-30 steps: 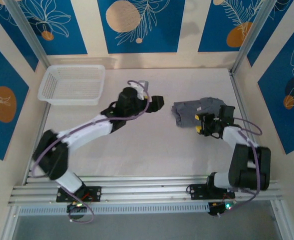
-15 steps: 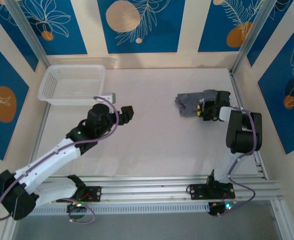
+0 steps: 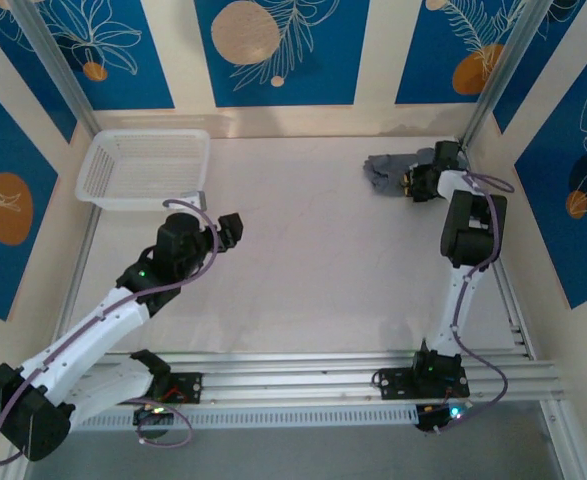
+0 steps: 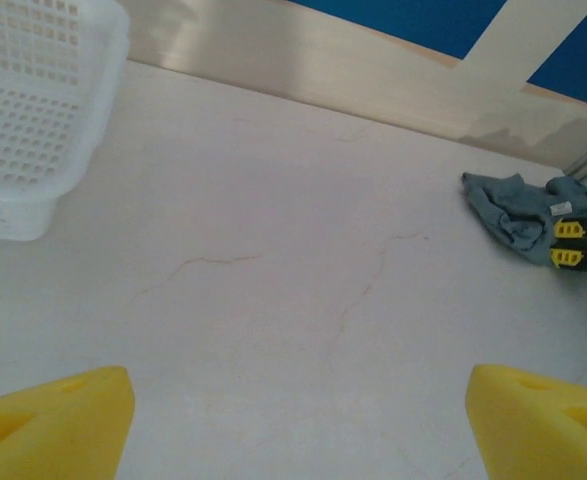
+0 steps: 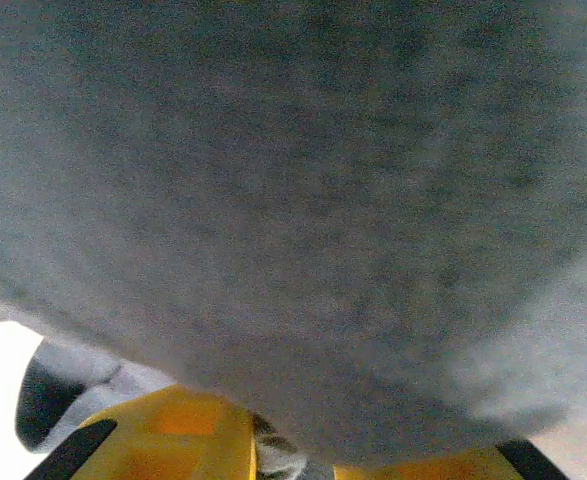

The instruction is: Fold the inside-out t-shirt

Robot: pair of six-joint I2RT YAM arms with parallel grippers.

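The inside-out t-shirt (image 3: 381, 172) is a crumpled slate-grey bundle at the far right corner of the table, also seen in the left wrist view (image 4: 516, 208). My right gripper (image 3: 411, 184) is shut on its front edge, its yellow pads (image 4: 567, 243) against the cloth. In the right wrist view the grey cloth (image 5: 293, 180) hangs close over the lens, with a pinch of it between the yellow fingers (image 5: 163, 430). My left gripper (image 3: 235, 228) hovers open over bare table at the left-middle, far from the shirt, with its yellow fingertips (image 4: 53, 420) wide apart and nothing between them.
A white mesh-sided basket (image 3: 143, 168) stands at the far left, just beyond the left gripper, its corner in the left wrist view (image 4: 23, 110). A metal frame post (image 3: 493, 70) and the back wall stand close behind the shirt.
The right arm has stretched out and carried the t-shirt from the mid-right of the table to the far right corner. The left arm has drawn back to the left, still open.
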